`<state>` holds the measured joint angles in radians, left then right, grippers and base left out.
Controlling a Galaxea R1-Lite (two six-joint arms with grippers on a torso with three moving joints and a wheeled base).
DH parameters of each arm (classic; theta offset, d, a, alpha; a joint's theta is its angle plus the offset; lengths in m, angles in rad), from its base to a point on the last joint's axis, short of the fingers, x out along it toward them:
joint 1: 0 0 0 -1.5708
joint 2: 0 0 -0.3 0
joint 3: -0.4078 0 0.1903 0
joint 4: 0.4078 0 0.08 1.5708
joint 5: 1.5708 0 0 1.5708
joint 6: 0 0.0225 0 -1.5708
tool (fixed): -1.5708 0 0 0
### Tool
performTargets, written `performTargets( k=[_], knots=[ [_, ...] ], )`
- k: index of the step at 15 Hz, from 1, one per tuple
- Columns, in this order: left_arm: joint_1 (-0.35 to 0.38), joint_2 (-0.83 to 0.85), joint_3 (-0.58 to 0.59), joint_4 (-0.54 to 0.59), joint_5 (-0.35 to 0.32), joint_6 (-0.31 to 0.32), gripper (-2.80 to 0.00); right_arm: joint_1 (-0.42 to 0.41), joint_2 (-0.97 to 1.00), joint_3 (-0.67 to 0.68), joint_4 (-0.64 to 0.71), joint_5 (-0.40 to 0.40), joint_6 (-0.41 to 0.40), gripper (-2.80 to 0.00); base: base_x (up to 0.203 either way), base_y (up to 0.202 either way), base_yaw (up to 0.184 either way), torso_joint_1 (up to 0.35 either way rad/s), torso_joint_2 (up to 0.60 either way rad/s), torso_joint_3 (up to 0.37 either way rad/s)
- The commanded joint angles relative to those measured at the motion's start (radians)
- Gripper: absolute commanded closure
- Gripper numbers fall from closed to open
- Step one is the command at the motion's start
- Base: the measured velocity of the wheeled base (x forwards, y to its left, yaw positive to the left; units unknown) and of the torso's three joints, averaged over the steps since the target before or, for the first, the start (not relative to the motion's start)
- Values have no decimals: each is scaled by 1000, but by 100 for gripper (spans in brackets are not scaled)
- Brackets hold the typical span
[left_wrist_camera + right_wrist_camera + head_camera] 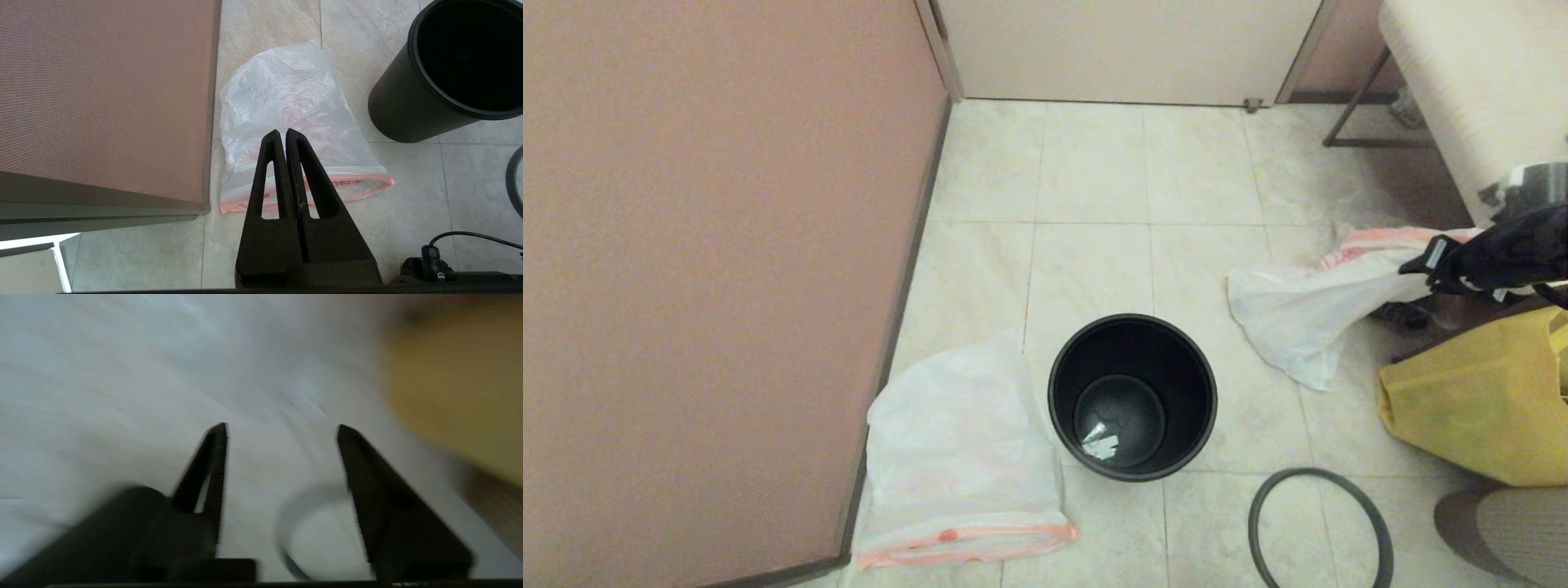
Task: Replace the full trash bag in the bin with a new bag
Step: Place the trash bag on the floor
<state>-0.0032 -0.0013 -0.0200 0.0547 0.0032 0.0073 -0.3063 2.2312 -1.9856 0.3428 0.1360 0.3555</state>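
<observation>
Bin [1133, 398] sits bare, left gripper [283, 132] pinched shut above the new bag [292, 118], right gripper [282, 430] spread wide and empty: thin film could slip any grab.

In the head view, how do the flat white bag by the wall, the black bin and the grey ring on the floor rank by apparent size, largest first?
1. The new bag, flat on the tiles.
2 and 3. The bin and the grey ring look about alike; the picture's edge cuts off the ring, so I do not rank them.
</observation>
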Motion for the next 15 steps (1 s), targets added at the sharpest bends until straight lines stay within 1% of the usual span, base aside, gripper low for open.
performTargets(
  k=[1, 2, 4, 7, 9, 10, 12, 15],
  knots=[
    [0, 1, 0, 1, 0, 0, 0, 43, -91, 21, 215, -201, -19, -280, 0, 0, 0, 0, 0, 0],
    [0, 1, 0, 0, 0, 0, 0, 62, -135, 40, 302, -232, -11, -280, 0, 0, 0, 0, 0, 0],
    [0, 1, 0, 0, 0, 0, 0, 113, -225, 103, 392, -243, 71, -280, 0, 0, 0, 0, 0, 0],
    [0, 1, 0, 0, 0, 0, 0, 210, -407, 337, 414, -250, 115, -280, 0, 0, 0, 0, 0, 0],
    [0, 1, 0, 1, 0, 0, 0, 262, -491, 441, 401, -284, 149, -280, 0, 0, 0, 0, 0, 0],
    [0, 1, 0, 1, 0, 0, 0, 276, -529, 492, 398, -299, 161, 0, 0, 0, 0, 0, 0, 0],
    [0, 1, 0, 1, 0, 0, 0, 313, -621, 601, 394, -308, 174, 0, 0, 0, 0, 0, 0, 0],
    [0, 1, -1, 0, 0, 0, 0, 392, -763, 714, 393, -313, 197, 0, 0, 0, 0, 0, 0, 0]
  ],
)
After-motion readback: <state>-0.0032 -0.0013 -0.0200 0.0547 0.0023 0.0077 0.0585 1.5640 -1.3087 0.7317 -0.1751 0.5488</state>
